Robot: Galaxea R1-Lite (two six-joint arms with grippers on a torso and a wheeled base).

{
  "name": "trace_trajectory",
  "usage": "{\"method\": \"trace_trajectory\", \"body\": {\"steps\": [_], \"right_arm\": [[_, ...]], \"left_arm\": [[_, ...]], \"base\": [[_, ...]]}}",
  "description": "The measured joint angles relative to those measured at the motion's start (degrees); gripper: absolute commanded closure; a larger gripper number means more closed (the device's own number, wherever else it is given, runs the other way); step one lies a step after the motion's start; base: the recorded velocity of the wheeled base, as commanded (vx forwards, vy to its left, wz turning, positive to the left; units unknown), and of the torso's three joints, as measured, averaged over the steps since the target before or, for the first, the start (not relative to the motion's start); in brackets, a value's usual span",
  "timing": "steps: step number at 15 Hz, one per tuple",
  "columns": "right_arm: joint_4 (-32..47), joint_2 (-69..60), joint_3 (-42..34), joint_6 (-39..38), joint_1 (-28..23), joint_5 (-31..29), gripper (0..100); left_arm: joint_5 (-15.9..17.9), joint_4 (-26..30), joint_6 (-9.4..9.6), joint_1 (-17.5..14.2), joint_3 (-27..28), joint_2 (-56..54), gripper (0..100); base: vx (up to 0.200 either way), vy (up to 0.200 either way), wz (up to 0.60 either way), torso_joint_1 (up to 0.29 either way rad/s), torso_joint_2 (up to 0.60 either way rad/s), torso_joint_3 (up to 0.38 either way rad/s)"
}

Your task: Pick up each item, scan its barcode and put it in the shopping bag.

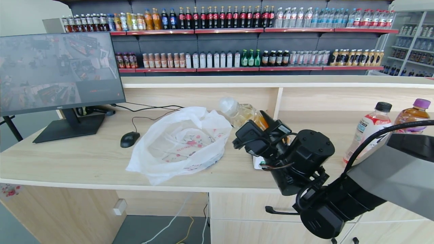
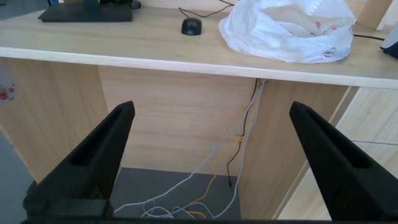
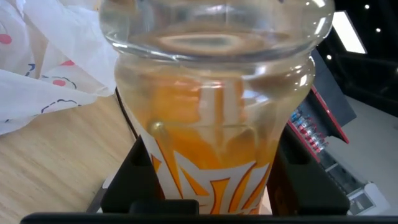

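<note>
Wooden counter: right claw clenched on orange-labelled bottle beside shopping bag; left claw spread wide.

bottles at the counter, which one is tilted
The white-capped orange bottle in the right hand; the black-capped bottle and purple-capped bottle stand upright.

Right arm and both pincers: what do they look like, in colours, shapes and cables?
The right arm is black with round, drum-like joints and a grey flat-sided shell nearer the body. A black cable arcs over it, with thin wires at the wrist. The right pincer is black and blocky. The left pincer has two black wedge-shaped fingers.
</note>
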State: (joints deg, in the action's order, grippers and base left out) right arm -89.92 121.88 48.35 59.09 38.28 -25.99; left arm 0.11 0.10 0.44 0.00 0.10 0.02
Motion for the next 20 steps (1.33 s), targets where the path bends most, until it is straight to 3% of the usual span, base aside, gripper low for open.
{"method": "trace_trajectory", "body": {"steps": [20], "right_arm": [[0.0, 1.2, 0.7, 0.0, -0.7, 0.0, 100]], "left_arm": [[0.0, 0.0, 0.00, 0.0, 0.0, 0.0, 0]], "base": [[0.000, 0.000, 0.00, 0.000, 0.00, 0.000]]}}
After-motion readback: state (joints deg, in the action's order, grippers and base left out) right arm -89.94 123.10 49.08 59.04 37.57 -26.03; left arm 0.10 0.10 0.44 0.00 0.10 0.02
